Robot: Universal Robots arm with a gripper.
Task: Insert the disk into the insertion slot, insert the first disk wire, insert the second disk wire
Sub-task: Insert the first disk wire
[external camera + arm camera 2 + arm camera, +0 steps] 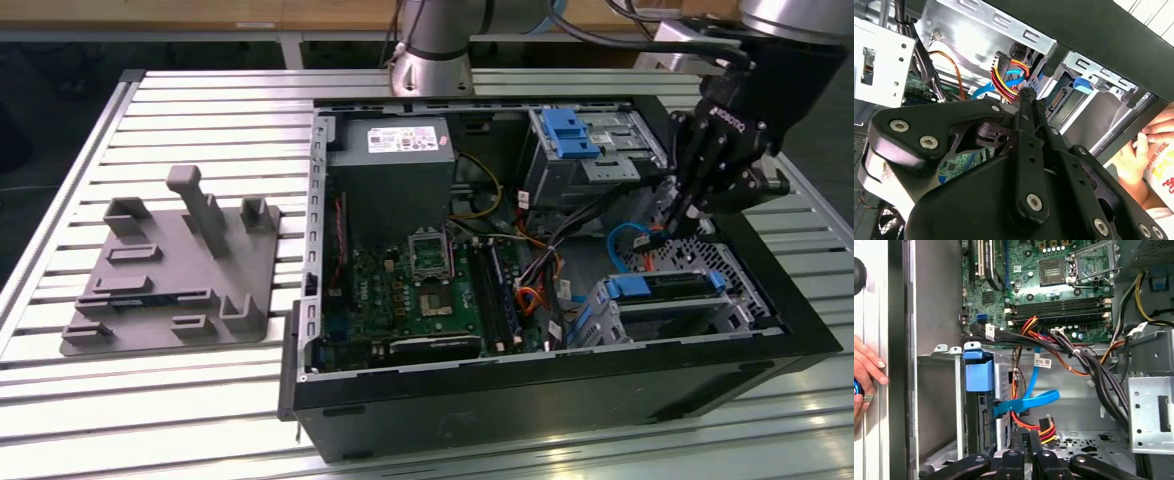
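From my station I see the disk (663, 286) already lying in the drive cage (694, 320), in the corner of the open computer case (534, 385) closest to the counter (174, 110) edge on the exterior view's right. The gripper (671, 222) hangs inside the case, just beside the cage's back end. In the first wrist view its fingers (1016, 440) look drawn close together. They seem to pinch the disk power wire (1046, 427), the red, yellow and black bundle, close behind its black plug. The blue data wire (1026, 401) runs to the disk's rear edge; whether it is fully seated I cannot tell. I judge the power wire limp along its strands but stiff at the plug, so the plug body is the place to hold. The connector looks fragile and should tolerate little tilt. A person's hand (866, 367) shows beyond the case's outer wall.
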